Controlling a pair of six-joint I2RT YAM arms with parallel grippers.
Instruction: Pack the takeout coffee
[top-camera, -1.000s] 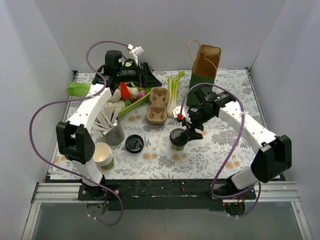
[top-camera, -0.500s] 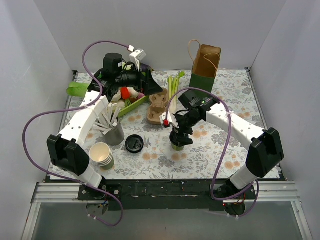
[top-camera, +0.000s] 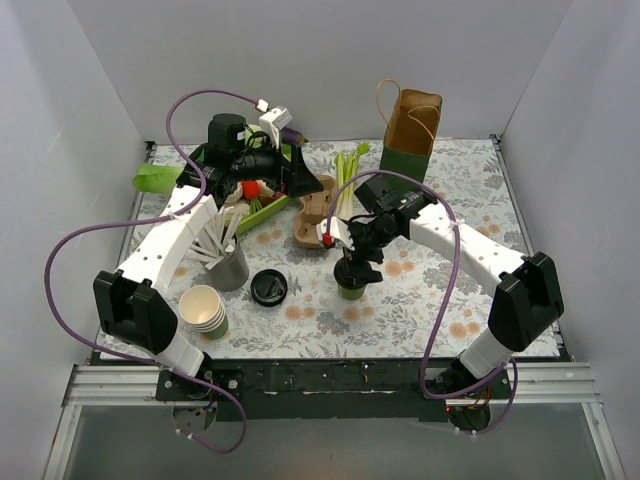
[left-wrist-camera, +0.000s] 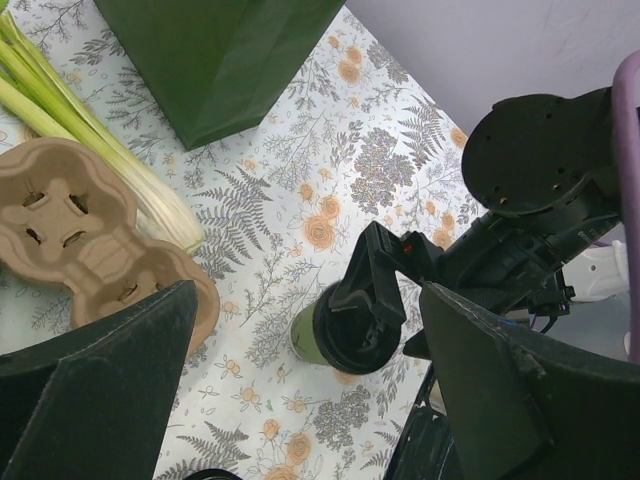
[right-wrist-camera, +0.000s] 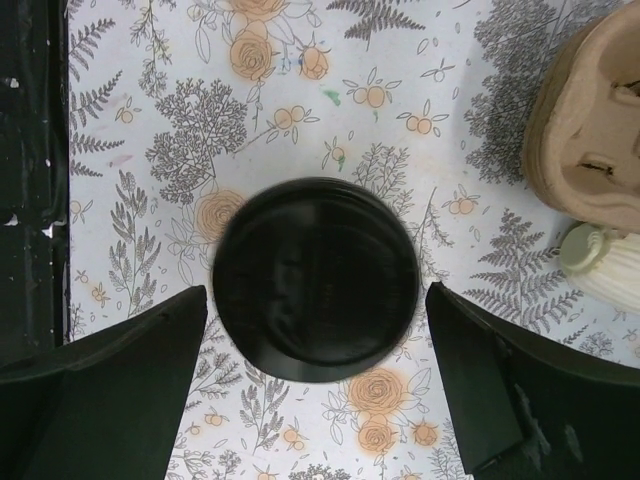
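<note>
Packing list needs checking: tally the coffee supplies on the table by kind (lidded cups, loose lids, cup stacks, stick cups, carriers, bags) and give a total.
lidded green cup: 1
loose black lid: 1
stack of nested green cups: 1
grey cup of white sticks: 1
cardboard cup carrier: 1
paper bag: 1
Total: 6
</note>
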